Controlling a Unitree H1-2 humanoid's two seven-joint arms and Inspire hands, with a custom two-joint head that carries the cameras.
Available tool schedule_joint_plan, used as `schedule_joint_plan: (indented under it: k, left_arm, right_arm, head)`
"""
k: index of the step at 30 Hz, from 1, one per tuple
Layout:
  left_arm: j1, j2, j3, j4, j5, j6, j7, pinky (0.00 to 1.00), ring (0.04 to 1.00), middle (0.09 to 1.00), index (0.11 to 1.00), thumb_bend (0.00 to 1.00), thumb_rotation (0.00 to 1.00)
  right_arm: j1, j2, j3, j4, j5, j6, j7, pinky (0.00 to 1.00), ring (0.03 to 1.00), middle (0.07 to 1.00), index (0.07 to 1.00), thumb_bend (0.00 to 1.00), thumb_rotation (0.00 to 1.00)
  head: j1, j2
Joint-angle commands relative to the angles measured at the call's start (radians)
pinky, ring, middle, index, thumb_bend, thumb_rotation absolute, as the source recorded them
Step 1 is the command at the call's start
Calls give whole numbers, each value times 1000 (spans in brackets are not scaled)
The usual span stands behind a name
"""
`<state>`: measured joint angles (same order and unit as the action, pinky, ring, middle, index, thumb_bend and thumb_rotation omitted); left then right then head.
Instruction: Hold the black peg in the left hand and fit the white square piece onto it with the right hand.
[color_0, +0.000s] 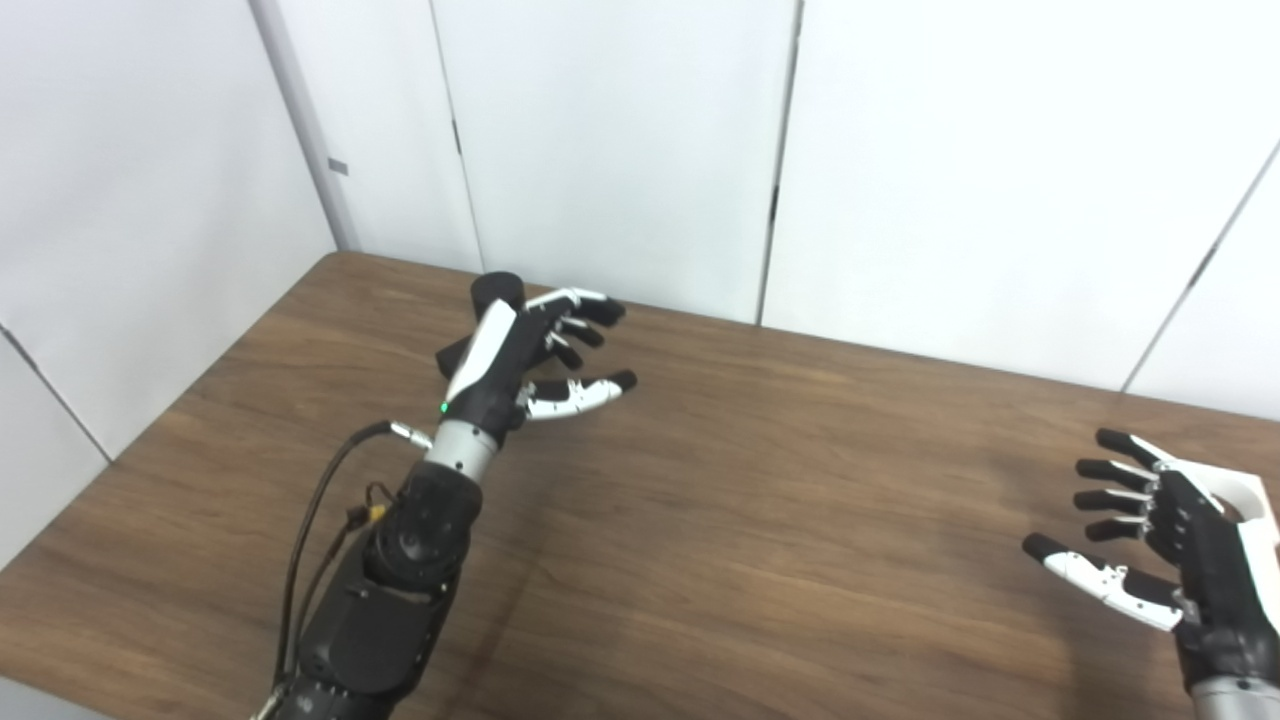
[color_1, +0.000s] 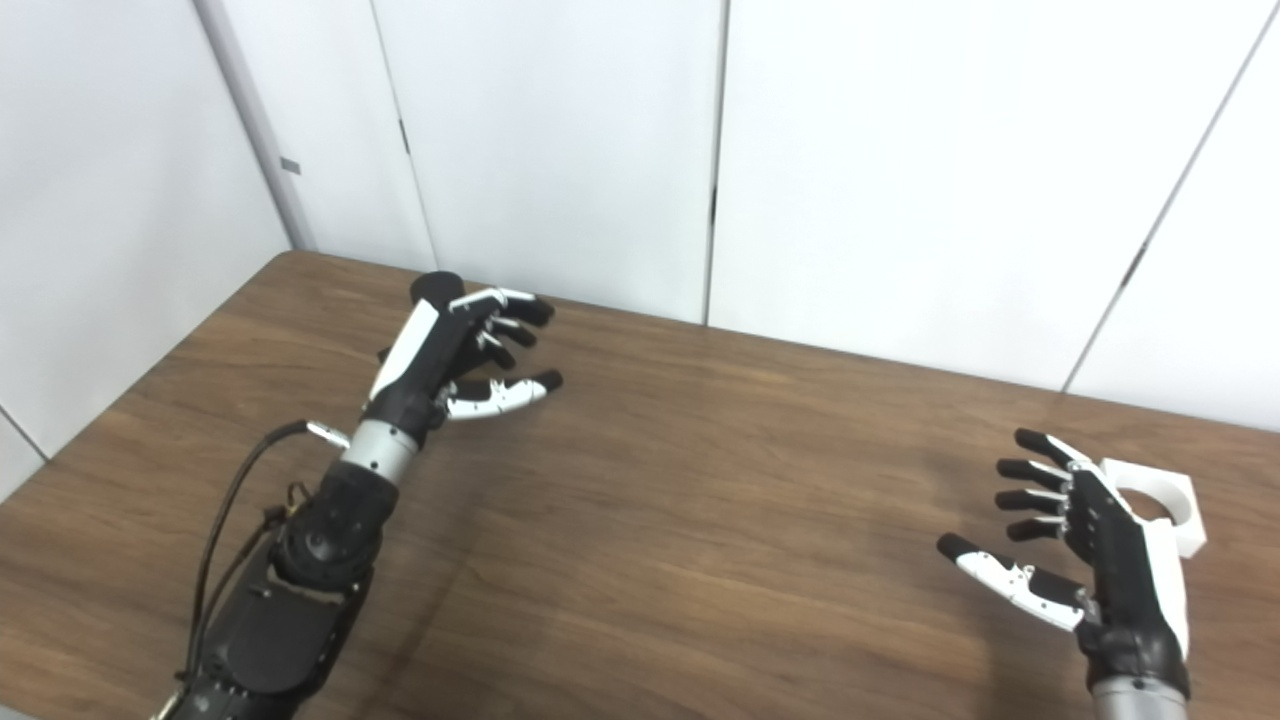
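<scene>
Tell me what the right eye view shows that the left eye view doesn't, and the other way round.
Only the right eye view shows the white square piece nearly whole, round hole included. Only the left eye view shows more of the black peg, a second dark part showing left of the left hand. Both show the left hand and right hand open, fingers apart, above the wooden table.

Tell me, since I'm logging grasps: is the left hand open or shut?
Open. The left hand has its fingers spread apart and curls around nothing; the black peg stands just behind it, ungrasped.
</scene>
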<state>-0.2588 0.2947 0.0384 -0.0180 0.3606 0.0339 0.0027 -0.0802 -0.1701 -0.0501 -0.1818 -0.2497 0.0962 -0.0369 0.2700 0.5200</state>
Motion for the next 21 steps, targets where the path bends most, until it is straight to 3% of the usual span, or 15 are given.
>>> schedule_joint_plan:
  k: [1, 4, 11, 21]
  left_arm:
    - [-62, 34, 21, -44, 41, 14, 37, 619, 715, 748, 709, 742, 144]
    - [-85, 49, 36, -32, 77, 35, 57, 661, 752, 772, 731, 750, 150]
    - [-139, 112, 54, 3, 157, 47, 96, 646, 786, 815, 784, 744, 130]
    - [-205, 191, 37, 82, 221, 57, 107, 661, 805, 836, 802, 765, 181]
  right_arm:
    - [-32, -5, -9, -50, 10, 2, 1, 532, 643, 720, 789, 597, 0]
    - [-32, -5, -9, -49, 11, -2, -1, 528, 637, 716, 785, 600, 0]
    - [-33, -4, -6, -56, 9, 3, 1, 522, 630, 714, 783, 591, 0]
    - [-32, -2, -10, -60, 7, 5, -4, 515, 625, 711, 780, 595, 0]
  head:
    - [1, 0]
    - [1, 0]
    - [4, 2]
    - [2, 4]
